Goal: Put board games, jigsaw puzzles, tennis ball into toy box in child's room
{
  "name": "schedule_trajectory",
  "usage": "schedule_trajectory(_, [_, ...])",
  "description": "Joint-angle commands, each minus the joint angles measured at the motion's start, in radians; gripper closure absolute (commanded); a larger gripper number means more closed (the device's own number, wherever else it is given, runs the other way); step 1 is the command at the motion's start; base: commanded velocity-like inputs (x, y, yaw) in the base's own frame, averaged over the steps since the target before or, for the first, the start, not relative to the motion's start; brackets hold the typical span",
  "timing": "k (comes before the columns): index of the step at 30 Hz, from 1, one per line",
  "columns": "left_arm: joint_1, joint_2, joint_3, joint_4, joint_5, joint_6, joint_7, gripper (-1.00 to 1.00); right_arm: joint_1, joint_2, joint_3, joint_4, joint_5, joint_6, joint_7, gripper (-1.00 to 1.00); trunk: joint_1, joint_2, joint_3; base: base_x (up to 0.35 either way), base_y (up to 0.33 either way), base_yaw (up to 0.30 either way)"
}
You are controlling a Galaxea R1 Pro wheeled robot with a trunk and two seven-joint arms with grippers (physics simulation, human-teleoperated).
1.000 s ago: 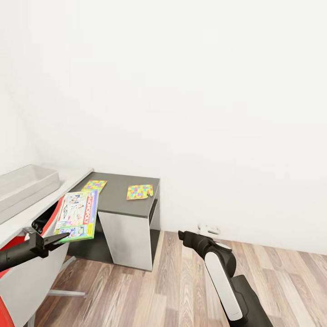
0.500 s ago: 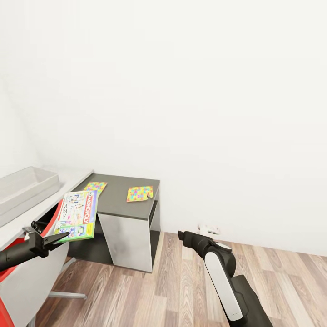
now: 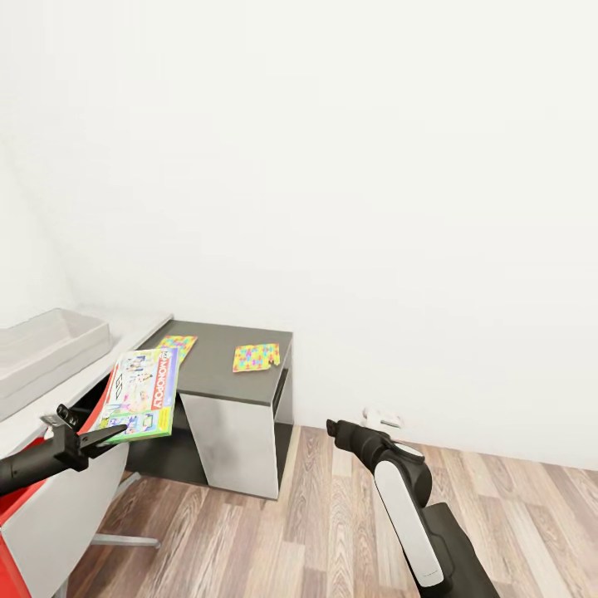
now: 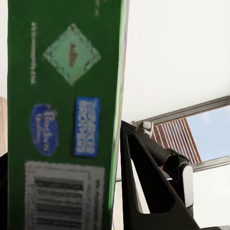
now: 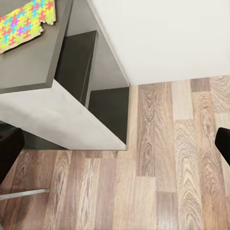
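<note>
Partly cut off toy box point(image 3: 50, 349), left hand point(image 3: 104, 433) gripping board game point(image 3: 143, 390)

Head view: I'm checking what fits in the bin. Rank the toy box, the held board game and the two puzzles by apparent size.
1. Toy box, partly cut off.
2. Board game, nearer the camera.
3. The two puzzles: alike; one is partly hidden.

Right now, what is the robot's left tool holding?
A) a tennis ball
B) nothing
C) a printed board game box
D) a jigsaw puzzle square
C: the left tool is shut on the white board game, held in the air near the table, where both jigsaw puzzles lie.
</note>
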Motion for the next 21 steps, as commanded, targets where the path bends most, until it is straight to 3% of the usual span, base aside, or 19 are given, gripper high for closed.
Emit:
schedule_trajectory(1, [0.0, 0.001, 0.0, 0.0, -0.001, 0.01, -0.004, 1.0, -0.001, 0.0, 0.001, -0.001, -0.01, 0.001, -0.01, -1.0, -0.004, 0.006, 0.002, 0.0, 0.0, 0.0])
schedule_trajectory(21, [0.0, 0.001, 0.0, 0.0, -0.001, 0.01, -0.004, 1.0, -0.001, 0.0, 0.001, -0.001, -0.011, 0.001, -0.01, -1.0, -0.08, 0.146, 0.065, 0.0, 0.0, 0.0])
